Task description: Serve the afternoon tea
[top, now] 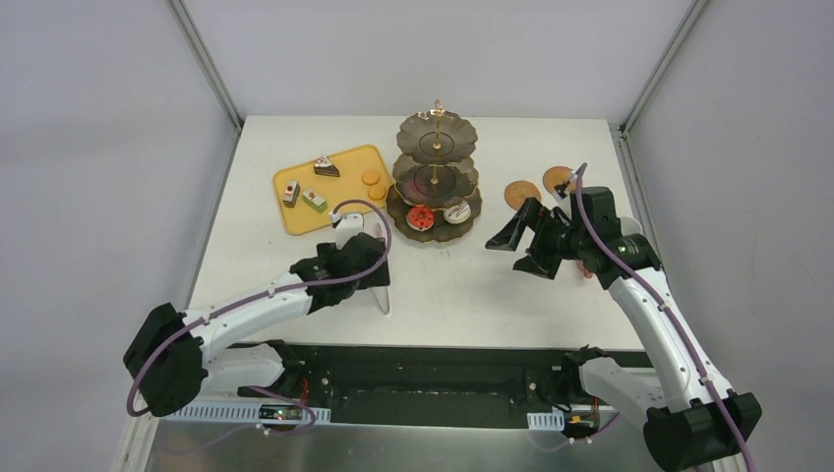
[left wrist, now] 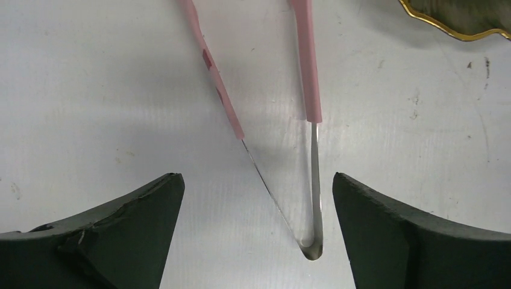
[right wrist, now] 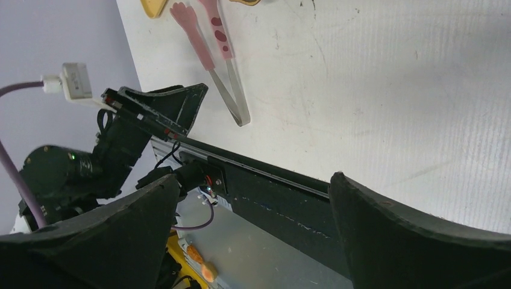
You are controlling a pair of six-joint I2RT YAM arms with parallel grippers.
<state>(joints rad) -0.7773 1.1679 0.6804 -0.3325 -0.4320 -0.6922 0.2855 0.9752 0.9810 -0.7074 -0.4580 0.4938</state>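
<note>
The dark three-tier stand (top: 436, 187) with a gold rod stands at mid-table; its bottom tier holds a red cake (top: 421, 217) and a white cake (top: 456, 210). A yellow tray (top: 295, 218) to its left carries three small cakes (top: 326, 166) and orange cookies (top: 371, 178). Two woven coasters (top: 521, 193) lie to the right. My left gripper (top: 379, 280) is open well above the table, its jaws over the metal hinge end of pink-handled tongs (left wrist: 310, 90) without touching them. My right gripper (top: 511, 236) is open and empty, right of the stand. The cups are hidden.
The stand's gold-edged rim (left wrist: 458, 18) shows at the top right of the left wrist view. The right wrist view looks toward the near table edge (right wrist: 289, 180) and shows the tongs (right wrist: 223, 66) and a left finger (right wrist: 175, 102).
</note>
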